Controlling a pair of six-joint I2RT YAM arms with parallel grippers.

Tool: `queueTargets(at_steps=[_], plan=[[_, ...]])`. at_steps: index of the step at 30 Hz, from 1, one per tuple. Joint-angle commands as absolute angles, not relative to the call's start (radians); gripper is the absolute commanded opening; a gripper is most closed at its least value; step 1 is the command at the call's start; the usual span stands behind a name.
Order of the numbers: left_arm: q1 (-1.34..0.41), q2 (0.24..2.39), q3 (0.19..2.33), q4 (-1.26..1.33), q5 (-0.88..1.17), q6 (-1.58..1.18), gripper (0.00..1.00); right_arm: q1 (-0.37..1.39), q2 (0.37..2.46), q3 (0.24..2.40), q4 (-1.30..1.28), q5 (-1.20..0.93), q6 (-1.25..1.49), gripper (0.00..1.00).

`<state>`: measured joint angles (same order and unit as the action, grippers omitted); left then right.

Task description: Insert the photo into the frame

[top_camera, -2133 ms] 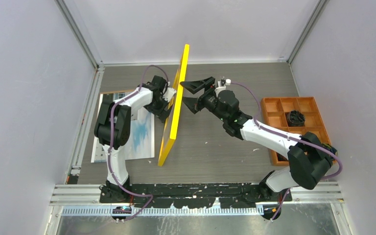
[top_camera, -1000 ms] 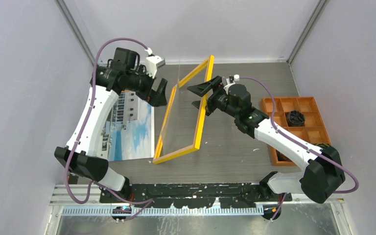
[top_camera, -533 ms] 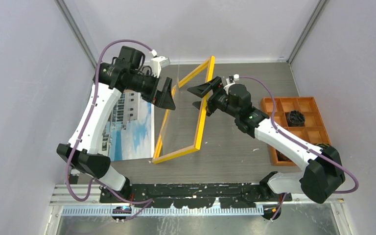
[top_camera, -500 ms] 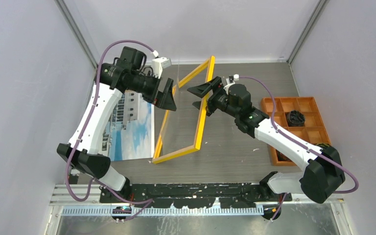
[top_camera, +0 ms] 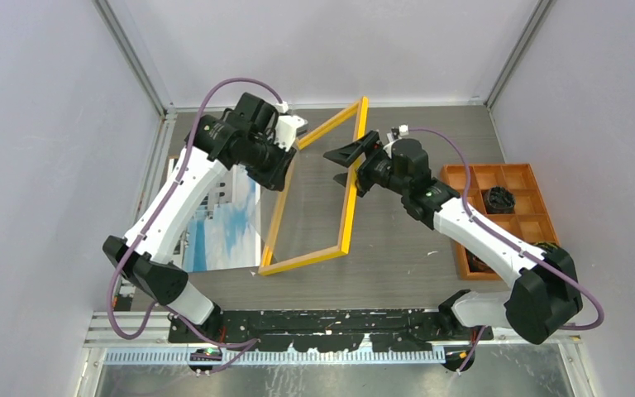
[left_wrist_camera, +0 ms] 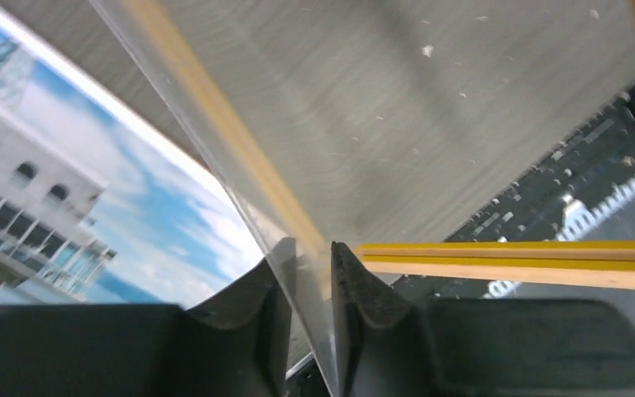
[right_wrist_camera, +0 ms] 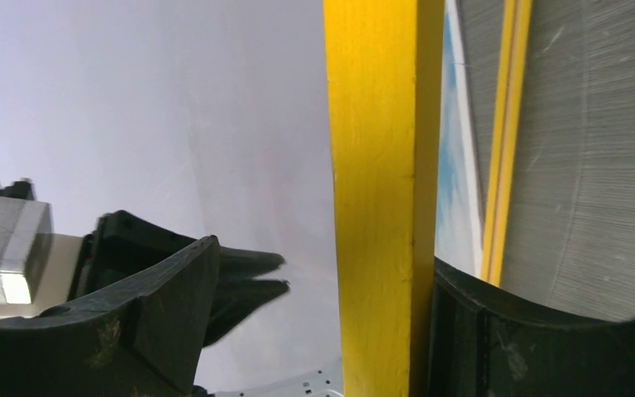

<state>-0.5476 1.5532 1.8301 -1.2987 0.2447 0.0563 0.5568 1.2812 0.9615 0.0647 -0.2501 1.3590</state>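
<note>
The yellow frame (top_camera: 347, 217) stands tilted on its lower rail in the middle of the table. My right gripper (top_camera: 344, 165) is open and straddles its right rail (right_wrist_camera: 376, 165): one finger rests against the rail, the other stands well off it. A clear pane (left_wrist_camera: 215, 157) leans out of the frame's left side. My left gripper (top_camera: 285, 172) is closing on the pane's edge, which passes between the fingertips (left_wrist_camera: 349, 269). The photo (top_camera: 227, 231) of blue sky and white buildings lies flat on the table, left of the frame and below the left arm.
An orange compartment tray (top_camera: 463, 184) sits at the right edge of the table with a black object (top_camera: 500, 198) in one cell. Grey walls close in at the back and on both sides. The arms' black base rail (top_camera: 339, 318) runs along the near edge.
My left gripper has moved up from near the photo to the pane and is closing on it. The frame's top has shifted slightly right. The right gripper has stayed around the rail.
</note>
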Motion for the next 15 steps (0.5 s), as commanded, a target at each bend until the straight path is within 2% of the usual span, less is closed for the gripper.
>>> queueTargets(at_steps=[1, 5, 8, 15], plan=[[-0.551, 1.540, 1.936, -1.278, 0.039, 0.083, 0.19, 0.516, 1.223, 0.997, -0.008, -0.313, 1.266, 0.81], [-0.563, 1.562, 2.025, -1.314, 0.008, 0.074, 0.14, 0.494, 1.193, 1.017, -0.169, -0.317, 1.142, 0.80], [-0.565, 1.583, 2.068, -1.339, 0.008, 0.054, 0.06, 0.491, 1.179, 1.024, -0.275, -0.294, 1.031, 0.80], [-0.573, 1.587, 2.167, -1.370, -0.027, 0.067, 0.03, 0.487, 1.181, 0.987, -0.393, -0.261, 0.895, 0.77]])
